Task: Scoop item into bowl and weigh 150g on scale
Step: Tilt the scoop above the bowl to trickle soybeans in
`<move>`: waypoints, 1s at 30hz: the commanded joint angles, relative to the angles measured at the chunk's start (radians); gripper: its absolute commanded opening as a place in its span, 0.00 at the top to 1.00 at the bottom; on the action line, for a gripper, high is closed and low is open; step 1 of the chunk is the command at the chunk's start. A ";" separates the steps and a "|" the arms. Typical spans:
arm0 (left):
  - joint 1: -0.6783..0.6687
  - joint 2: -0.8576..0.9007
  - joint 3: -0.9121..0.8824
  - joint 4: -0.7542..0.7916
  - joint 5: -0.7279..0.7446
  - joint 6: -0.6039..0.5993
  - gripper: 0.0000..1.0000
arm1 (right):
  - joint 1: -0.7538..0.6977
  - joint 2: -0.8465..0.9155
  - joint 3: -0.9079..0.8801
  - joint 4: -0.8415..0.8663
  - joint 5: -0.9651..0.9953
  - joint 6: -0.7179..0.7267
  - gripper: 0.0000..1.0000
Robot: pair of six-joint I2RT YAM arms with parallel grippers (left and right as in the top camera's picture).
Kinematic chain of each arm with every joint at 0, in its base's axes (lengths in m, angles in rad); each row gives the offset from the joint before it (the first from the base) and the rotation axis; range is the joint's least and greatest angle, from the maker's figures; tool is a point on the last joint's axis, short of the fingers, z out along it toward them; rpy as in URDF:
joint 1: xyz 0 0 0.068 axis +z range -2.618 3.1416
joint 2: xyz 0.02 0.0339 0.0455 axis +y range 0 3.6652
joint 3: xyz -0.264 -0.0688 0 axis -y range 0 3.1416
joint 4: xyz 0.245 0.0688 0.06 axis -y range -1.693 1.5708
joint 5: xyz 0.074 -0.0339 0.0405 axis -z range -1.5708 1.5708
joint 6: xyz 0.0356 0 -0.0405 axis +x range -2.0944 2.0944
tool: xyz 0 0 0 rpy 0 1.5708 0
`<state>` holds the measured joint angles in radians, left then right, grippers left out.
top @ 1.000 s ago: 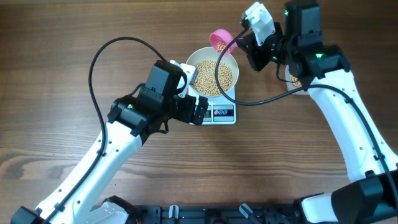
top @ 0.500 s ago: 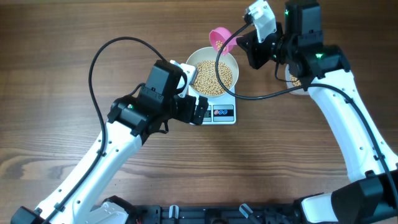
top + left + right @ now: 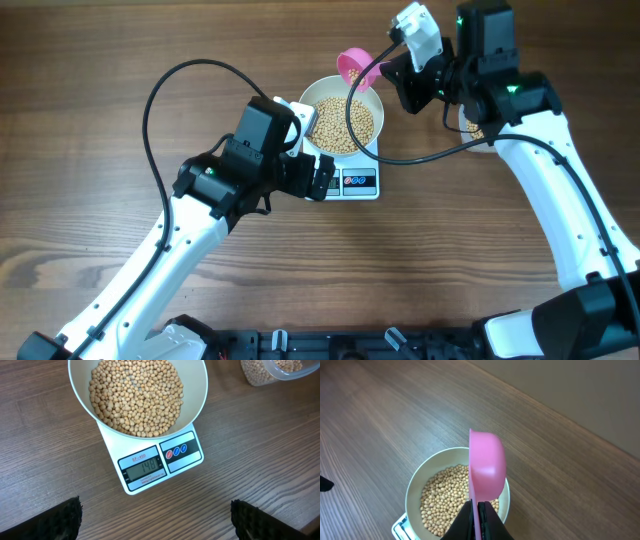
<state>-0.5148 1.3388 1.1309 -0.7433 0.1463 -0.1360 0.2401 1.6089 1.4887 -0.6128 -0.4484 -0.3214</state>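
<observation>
Overhead: white bowl (image 3: 310, 100) of beans (image 3: 345, 122) sitting on scale (image 3: 358, 182), mid-table. Pink scoop (image 3: 352, 64) at bowl's 12 o'clock, handle clenched in right gripper (image 3: 388, 70). At 7 o'clock, left gripper (image 3: 322, 180) spread wide, grasping nothing. Left wrist: display (image 3: 145, 467) possibly 148, digits small. Right wrist: scoop tipped on edge above beans. Topping-up step; next, trickle in very few beans.

Tan beans (image 3: 135, 395), white bowl (image 3: 196, 390), white scale (image 3: 122, 447), pink scoop (image 3: 487, 467).

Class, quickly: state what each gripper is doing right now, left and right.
Left gripper: open, holding nothing.
Right gripper: shut on the pink scoop, at its handle.
</observation>
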 commanded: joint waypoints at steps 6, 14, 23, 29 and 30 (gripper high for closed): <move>0.007 -0.003 0.015 0.002 -0.006 -0.006 0.00 | 0.011 0.027 0.008 0.025 -0.023 -0.069 0.96; 0.007 -0.003 0.015 0.002 -0.006 -0.006 0.00 | 0.015 0.048 0.008 0.030 0.007 -0.073 0.96; 0.007 -0.003 0.015 0.002 -0.006 -0.006 0.00 | 0.015 0.050 0.008 0.036 -0.029 -0.140 0.96; 0.007 -0.003 0.015 0.002 -0.006 -0.006 0.00 | 0.015 0.050 0.008 0.045 -0.028 -0.001 0.96; 0.007 -0.003 0.015 0.002 -0.006 -0.006 0.00 | 0.015 0.050 0.008 0.050 -0.028 0.023 0.96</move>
<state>-0.5148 1.3388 1.1309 -0.7433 0.1463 -0.1364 0.2501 1.6497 1.4887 -0.5797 -0.4484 -0.4042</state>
